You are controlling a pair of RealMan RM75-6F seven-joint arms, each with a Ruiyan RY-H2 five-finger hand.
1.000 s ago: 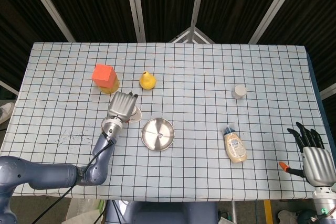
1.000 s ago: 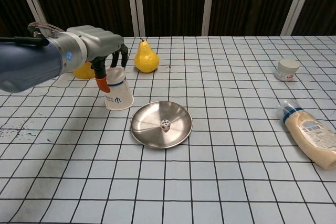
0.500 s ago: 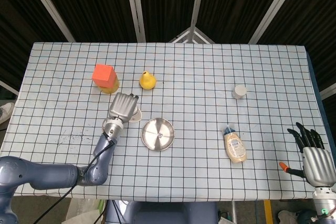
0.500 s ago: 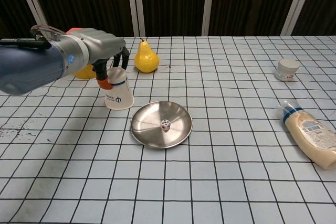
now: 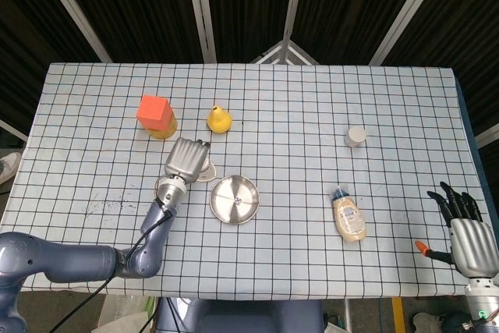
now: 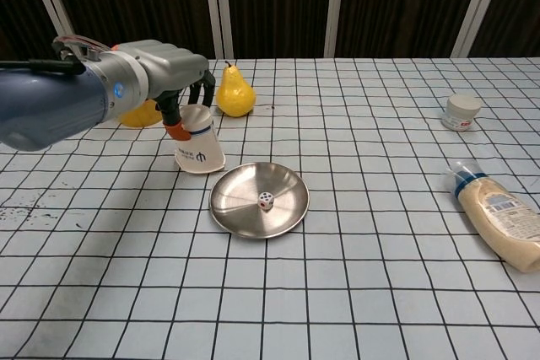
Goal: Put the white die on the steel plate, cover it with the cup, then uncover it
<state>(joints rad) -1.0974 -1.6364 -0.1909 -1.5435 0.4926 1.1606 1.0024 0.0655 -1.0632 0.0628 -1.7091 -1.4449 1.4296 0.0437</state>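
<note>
Shifted nearer the steel plate (image 6: 240,208) rim, left robot hand (image 6: 173,73) grips inverted cup (image 6: 199,150); right robot hand (image 5: 466,228) spread, empty.

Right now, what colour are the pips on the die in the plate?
Red and dark pips on the white die; clearest in the chest view.

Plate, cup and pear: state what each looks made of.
Plate: metal, likely steel; shiny brushed surface with reflections. Cup, held upside down in the left hand: probably paper; matte white wall with a printed mark and blue band. Pear: likely plastic or foam; even yellow with a smooth sheen, though real fruit cannot be ruled out.
</note>
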